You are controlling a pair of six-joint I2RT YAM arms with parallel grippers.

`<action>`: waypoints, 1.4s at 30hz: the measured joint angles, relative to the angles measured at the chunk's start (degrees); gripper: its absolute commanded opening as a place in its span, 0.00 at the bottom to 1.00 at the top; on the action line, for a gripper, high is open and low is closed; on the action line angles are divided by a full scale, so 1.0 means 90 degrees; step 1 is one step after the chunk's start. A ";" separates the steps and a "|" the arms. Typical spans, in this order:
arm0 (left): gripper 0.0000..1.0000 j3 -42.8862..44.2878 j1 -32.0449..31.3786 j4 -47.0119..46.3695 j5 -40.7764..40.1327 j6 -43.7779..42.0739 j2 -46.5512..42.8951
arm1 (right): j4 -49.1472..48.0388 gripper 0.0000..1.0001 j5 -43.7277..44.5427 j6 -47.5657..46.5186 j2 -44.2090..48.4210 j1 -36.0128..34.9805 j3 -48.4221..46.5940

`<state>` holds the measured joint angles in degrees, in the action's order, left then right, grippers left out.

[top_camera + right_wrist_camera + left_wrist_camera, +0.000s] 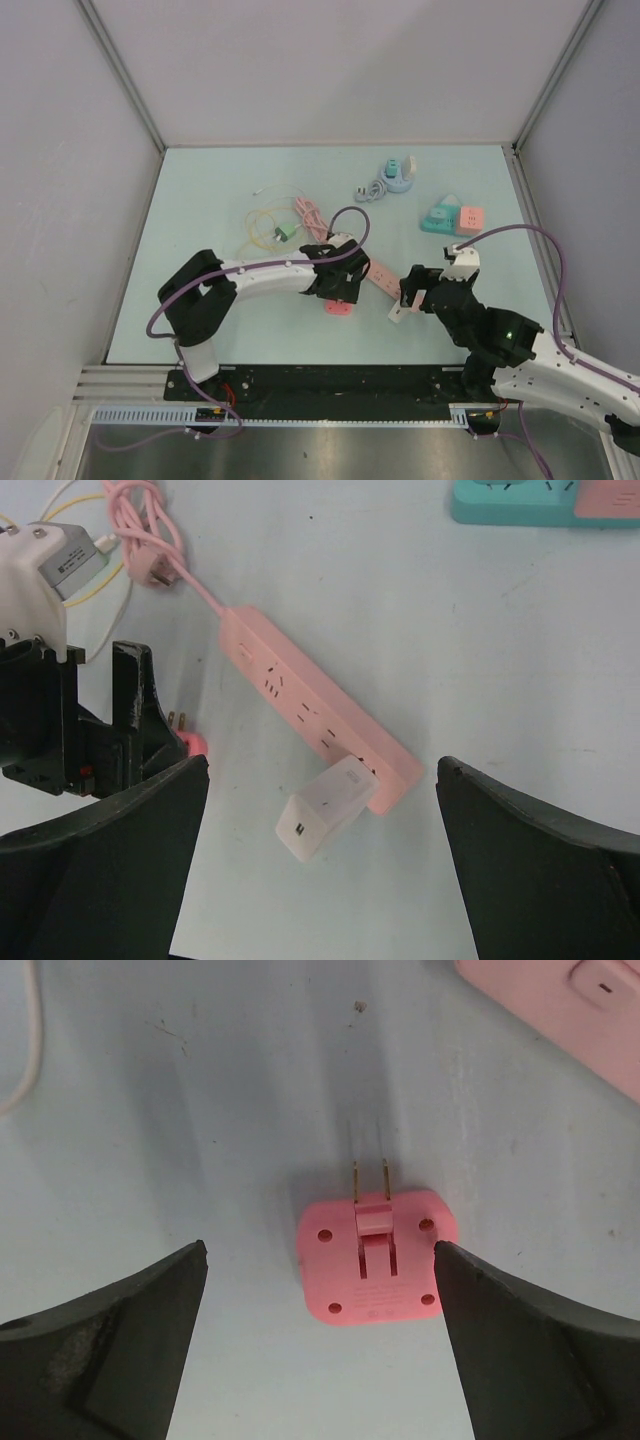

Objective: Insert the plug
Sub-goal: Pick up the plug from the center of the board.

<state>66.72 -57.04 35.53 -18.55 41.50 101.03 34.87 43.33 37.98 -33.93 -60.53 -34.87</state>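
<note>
A pink square plug (375, 1260) lies flat on the table, back face up, its two prongs (370, 1175) pointing away from me. My left gripper (320, 1250) is open just above it, one finger on each side, not touching. The plug also shows in the top view (339, 307) under the left gripper (340, 290). The pink power strip (300, 700) lies diagonally. A white charger (322, 812) leans on the strip's near end; I cannot tell if it is inserted. My right gripper (320, 765) is open above the charger, empty.
The left gripper's black body (90, 740) stands left of the strip. A teal and pink socket block (452, 218), a pale blue cable reel (395, 175), a yellow cable (270, 228) and the strip's coiled pink cord (310, 215) lie farther back.
</note>
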 measured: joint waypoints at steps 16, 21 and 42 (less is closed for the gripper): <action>0.70 0.0240 -0.0078 -0.0080 0.0352 0.0704 0.0612 | -0.0153 1.00 -0.0226 -0.0058 -0.0010 0.0323 0.0423; 0.47 0.0248 -0.0080 -0.0078 0.0347 0.0925 0.0593 | -0.0342 1.00 -0.0442 -0.0274 -0.0015 0.0323 0.0459; 0.39 -0.0770 0.0617 -0.0563 0.1372 0.2810 -0.2361 | -0.3674 0.96 -0.1435 -0.2438 -0.1018 -0.0981 0.0719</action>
<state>59.79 -51.48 30.46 -6.20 66.78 79.79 1.80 30.41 16.03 -43.09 -69.36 -28.40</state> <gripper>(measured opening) 0.660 0.989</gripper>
